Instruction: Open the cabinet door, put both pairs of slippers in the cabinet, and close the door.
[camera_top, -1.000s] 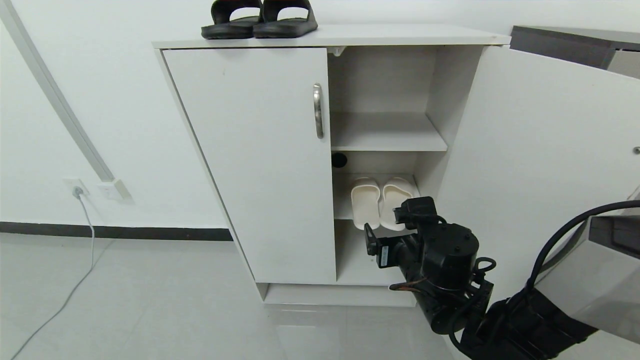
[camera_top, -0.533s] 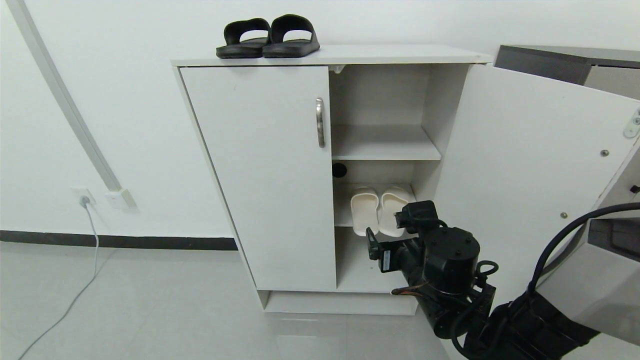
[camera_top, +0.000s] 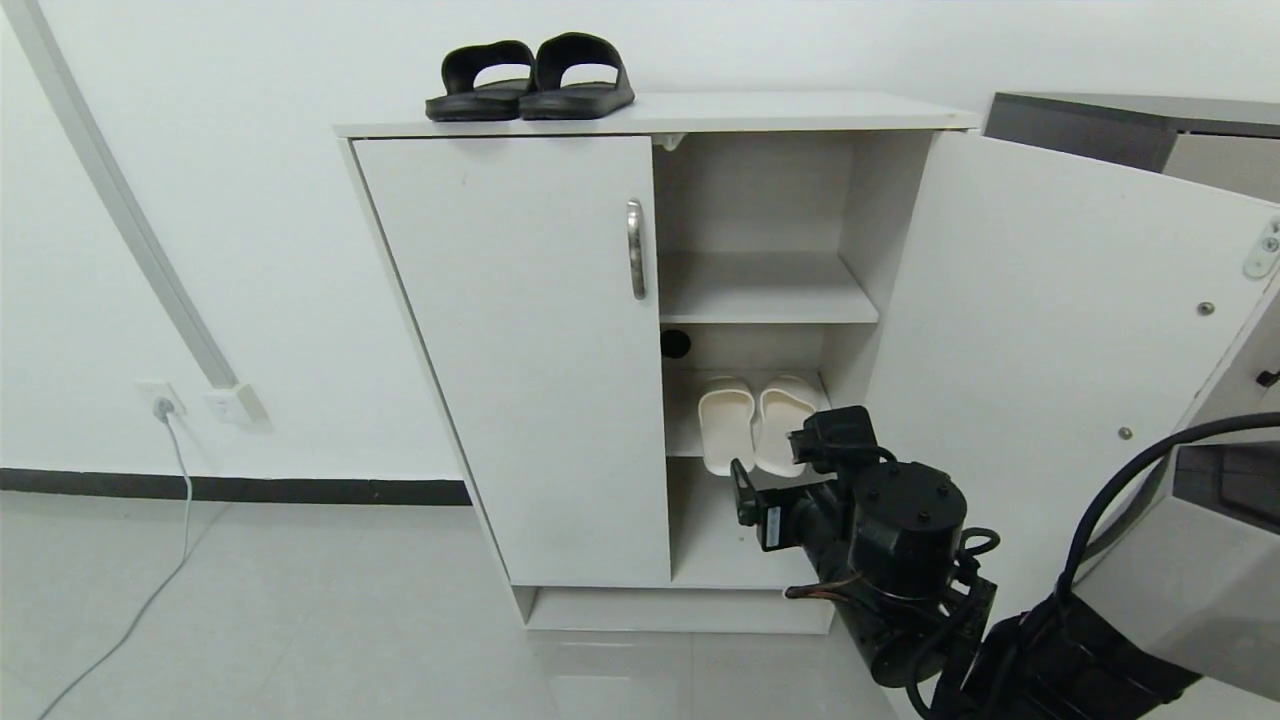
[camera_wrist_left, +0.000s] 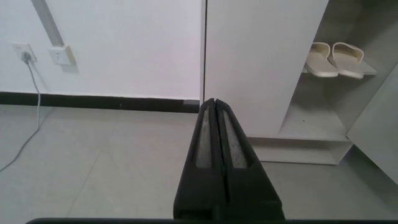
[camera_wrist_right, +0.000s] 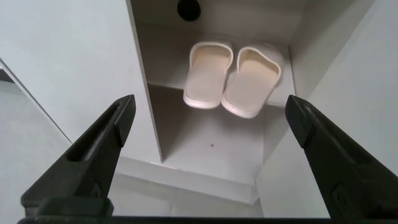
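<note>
Judging by looks, the black slippers (camera_top: 570, 100) are light and bendy, so pinch their straps with your right gripper (camera_wrist_right: 209, 109), now spread wide and empty.

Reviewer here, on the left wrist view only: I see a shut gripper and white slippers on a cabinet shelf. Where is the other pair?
Observer: The black slippers sit on top of the cabinet, above the closed left door.
Operator: What is the right arm doing?
Observer: The right gripper is open and empty, in front of the open compartment and facing the white slippers.
Operator: Anything else inside?
Observer: A dark round hole in the back panel, just above the white slippers' shelf.
</note>
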